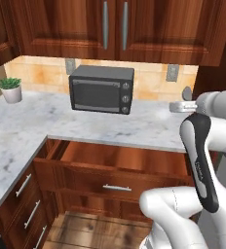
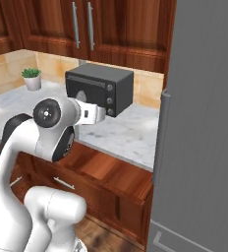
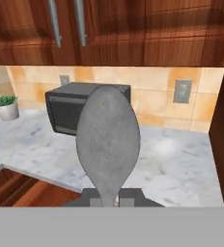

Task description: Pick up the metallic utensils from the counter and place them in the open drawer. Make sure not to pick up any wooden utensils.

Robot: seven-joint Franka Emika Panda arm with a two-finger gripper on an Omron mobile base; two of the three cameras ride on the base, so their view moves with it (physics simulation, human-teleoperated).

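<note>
I am holding a grey metal spoon [image 3: 108, 140], pincer [image 3: 110, 197] clamped on its handle; should lower it slowly over the open drawer [image 1: 120, 158] before releasing.

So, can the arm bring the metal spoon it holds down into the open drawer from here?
Probably yes. The tool is shut on the metal spoon, above the counter, and the open drawer lies just below with nothing seen blocking it.
</note>
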